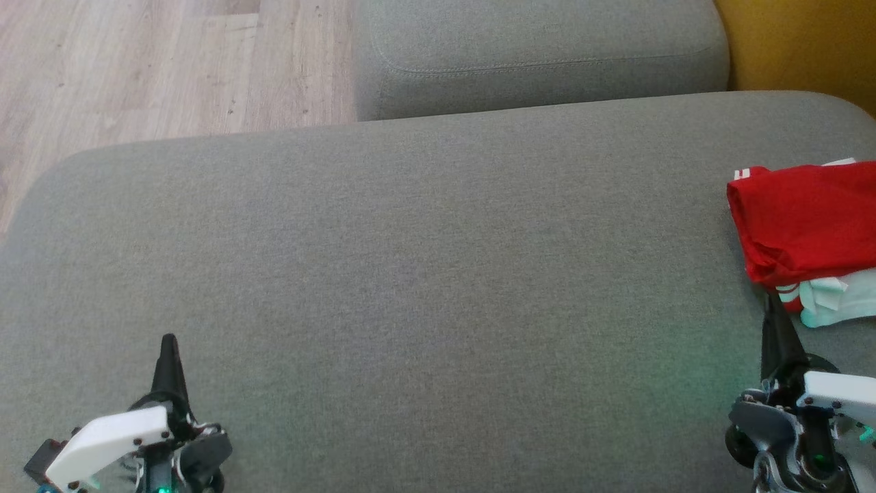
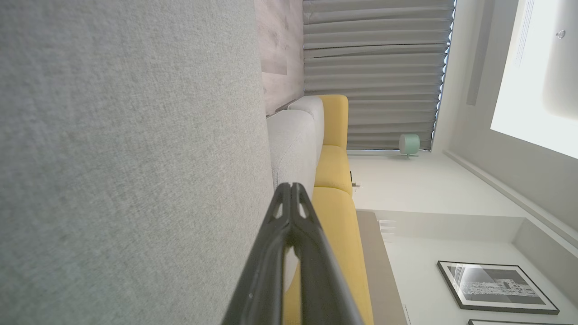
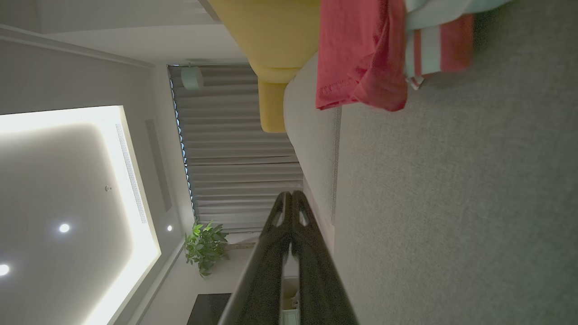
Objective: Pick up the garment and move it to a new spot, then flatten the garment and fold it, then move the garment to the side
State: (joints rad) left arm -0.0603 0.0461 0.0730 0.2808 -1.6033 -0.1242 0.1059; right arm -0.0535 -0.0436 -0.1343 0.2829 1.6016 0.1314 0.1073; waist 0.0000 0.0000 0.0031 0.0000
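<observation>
Red garment (image 1: 807,219) bunched at the grey cushion's (image 1: 410,274) far right edge, just beyond my right tool (image 1: 772,305). Both tools pinched shut, empty; left tool (image 1: 168,342) well apart. Risk: a pinch could snag the pale mint cloth (image 1: 838,301) tucked beneath, dragging both. Count: one red garment, one mint cloth, two tools.

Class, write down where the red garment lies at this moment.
In the head view the red garment lies bunched at the right edge of the grey cushion, just ahead of the right gripper.
</observation>
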